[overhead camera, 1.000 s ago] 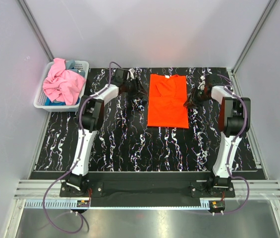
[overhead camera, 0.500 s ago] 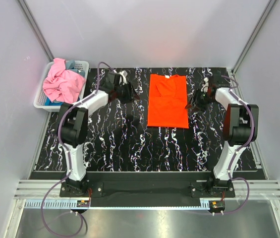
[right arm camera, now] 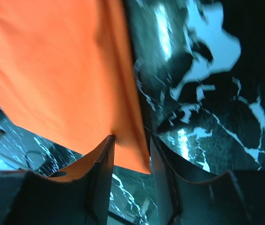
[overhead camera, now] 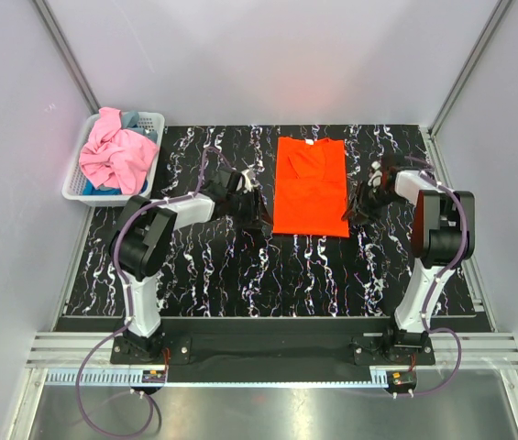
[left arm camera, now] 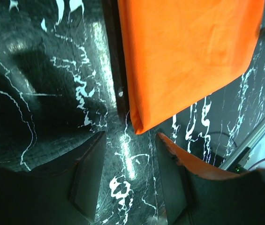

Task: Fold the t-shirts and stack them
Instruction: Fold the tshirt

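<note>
Top external view is showing the orange t-shirt (overhead camera: 310, 186) lying flat on the table (overhead camera: 203, 266), folded into a narrow rectangle whose long axis is running straight away from the arm bases. Both arms are reaching in at its near end, one on each side, so each one is nearest its own corner.

The left fingers (left arm camera: 89, 180) are standing spread and holding nothing. In the left wrist view the shirt's near-left corner is lying just ahead of them, in line with the gap and apart from both. The right fingers (right arm camera: 102, 178) are also standing apart, and here the near-right corner of the cloth is lying between them. The gap looks too wide for a pinch on thin cloth, though that view is blurring. My reading is that a lengthwise fold is coming, which needs both corners taken together.

The pink t-shirt (overhead camera: 112, 156) is sitting bunched in the white basket (overhead camera: 73, 188) at the far left, with a bit of blue-grey t-shirt (overhead camera: 133, 120) peeking out behind it and mostly hidden. How many layers the orange shirt's edge is hiding cannot be made out.
</note>
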Robot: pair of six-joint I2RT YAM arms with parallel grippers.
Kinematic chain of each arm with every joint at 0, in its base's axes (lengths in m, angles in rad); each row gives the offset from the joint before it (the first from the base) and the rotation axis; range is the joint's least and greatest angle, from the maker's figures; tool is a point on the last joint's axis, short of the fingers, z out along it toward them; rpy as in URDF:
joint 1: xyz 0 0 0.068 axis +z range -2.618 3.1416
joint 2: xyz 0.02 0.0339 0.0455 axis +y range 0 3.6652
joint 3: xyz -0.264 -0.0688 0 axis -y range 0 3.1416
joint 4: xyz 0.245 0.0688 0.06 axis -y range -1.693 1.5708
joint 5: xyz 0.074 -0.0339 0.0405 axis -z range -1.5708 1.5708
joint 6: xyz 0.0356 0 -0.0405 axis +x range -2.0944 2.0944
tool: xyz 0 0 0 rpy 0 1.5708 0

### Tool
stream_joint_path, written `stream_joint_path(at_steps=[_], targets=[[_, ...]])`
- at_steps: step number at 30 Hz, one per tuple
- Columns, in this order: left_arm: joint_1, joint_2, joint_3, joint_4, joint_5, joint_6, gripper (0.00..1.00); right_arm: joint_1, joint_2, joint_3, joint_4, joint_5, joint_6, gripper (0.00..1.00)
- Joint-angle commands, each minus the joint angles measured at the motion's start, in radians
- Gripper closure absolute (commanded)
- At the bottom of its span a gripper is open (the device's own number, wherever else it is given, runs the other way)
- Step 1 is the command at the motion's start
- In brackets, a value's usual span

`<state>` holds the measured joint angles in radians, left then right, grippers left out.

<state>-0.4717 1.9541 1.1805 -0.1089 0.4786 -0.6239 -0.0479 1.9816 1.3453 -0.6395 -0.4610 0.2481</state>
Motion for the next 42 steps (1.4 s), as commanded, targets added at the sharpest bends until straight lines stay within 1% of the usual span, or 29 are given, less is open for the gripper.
stream_joint_path(at_steps=[1, 3, 7, 12, 15, 18, 21, 25, 26, 29, 34, 39, 40, 42], targets=[[-0.004, -0.001, -0.015, 0.086, 0.026, -0.008, 0.48, -0.004, -0.053, -0.060, -0.014, -0.011, 0.022, 0.57], [-0.007, 0.000, -0.016, 0.087, 0.022, -0.013, 0.49, -0.003, -0.059, -0.095, 0.017, -0.041, 0.037, 0.58], [-0.021, 0.015, 0.007, 0.040, 0.009, -0.008, 0.50, -0.006, -0.059, -0.130, 0.017, -0.012, 0.054, 0.60], [-0.028, 0.011, -0.016, 0.028, -0.017, -0.016, 0.51, -0.010, -0.107, -0.172, 0.006, 0.030, 0.063, 0.57], [-0.033, 0.023, -0.016, 0.026, -0.014, -0.020, 0.53, -0.013, -0.113, -0.184, 0.012, 0.024, 0.065, 0.57], [-0.033, 0.034, -0.018, 0.034, -0.012, -0.031, 0.54, -0.018, -0.099, -0.193, 0.018, 0.010, 0.069, 0.60], [-0.033, 0.042, -0.018, 0.035, -0.006, -0.039, 0.56, -0.023, -0.099, -0.207, 0.023, 0.025, 0.076, 0.65], [-0.033, 0.058, -0.018, 0.046, -0.008, -0.048, 0.65, -0.027, -0.113, -0.219, 0.032, 0.050, 0.071, 0.76], [-0.033, 0.066, -0.018, 0.055, -0.002, -0.057, 0.66, -0.027, -0.113, -0.221, 0.034, 0.054, 0.071, 0.81], [-0.033, 0.072, -0.024, 0.077, 0.029, -0.075, 0.71, -0.027, -0.115, -0.232, 0.037, 0.053, 0.069, 0.85], [-0.033, 0.059, -0.038, 0.092, 0.034, -0.082, 0.69, -0.027, -0.113, -0.242, 0.050, 0.044, 0.069, 0.93], [-0.035, 0.029, -0.068, 0.106, 0.026, -0.108, 0.57, -0.026, -0.116, -0.247, 0.064, 0.028, 0.075, 0.98], [-0.038, 0.023, -0.071, 0.129, 0.023, -0.114, 0.54, -0.027, -0.116, -0.248, 0.066, 0.028, 0.076, 0.99], [-0.041, 0.023, -0.071, 0.133, 0.029, -0.119, 0.53, -0.027, -0.115, -0.245, 0.060, 0.031, 0.072, 1.00]])
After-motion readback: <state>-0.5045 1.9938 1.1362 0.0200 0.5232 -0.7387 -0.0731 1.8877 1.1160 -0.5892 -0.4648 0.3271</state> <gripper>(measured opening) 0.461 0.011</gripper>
